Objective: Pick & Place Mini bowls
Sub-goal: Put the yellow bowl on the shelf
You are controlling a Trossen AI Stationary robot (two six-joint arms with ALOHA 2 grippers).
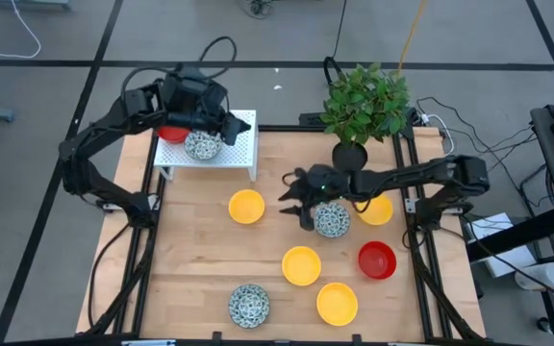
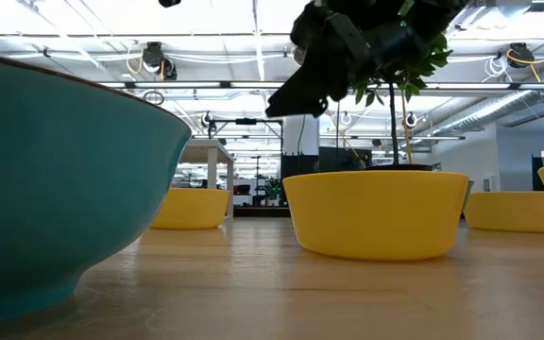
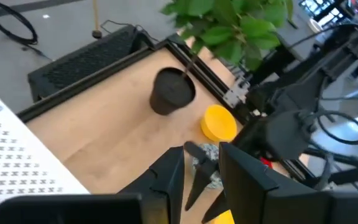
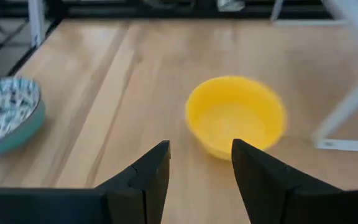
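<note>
Several mini bowls sit on the wooden table: yellow ones (image 1: 246,206), (image 1: 301,265), (image 1: 337,303), (image 1: 376,210), a red one (image 1: 377,259), and speckled ones (image 1: 332,219), (image 1: 249,305). A red bowl (image 1: 171,133) and a speckled bowl (image 1: 203,145) rest on the white rack (image 1: 243,152). My right gripper (image 1: 289,197) hovers open and empty mid-table, its wrist over a speckled bowl; a yellow bowl (image 4: 235,121) lies ahead of its fingers (image 4: 201,168). My left gripper (image 1: 233,125) is open and empty above the rack's right end (image 3: 201,171).
A black pot with a green plant (image 1: 350,154) stands at the table's far edge, right of the rack. The low view shows a teal-walled bowl (image 2: 55,189) close on the left and a yellow bowl (image 2: 376,212) in the middle. Bare wood lies along the left side.
</note>
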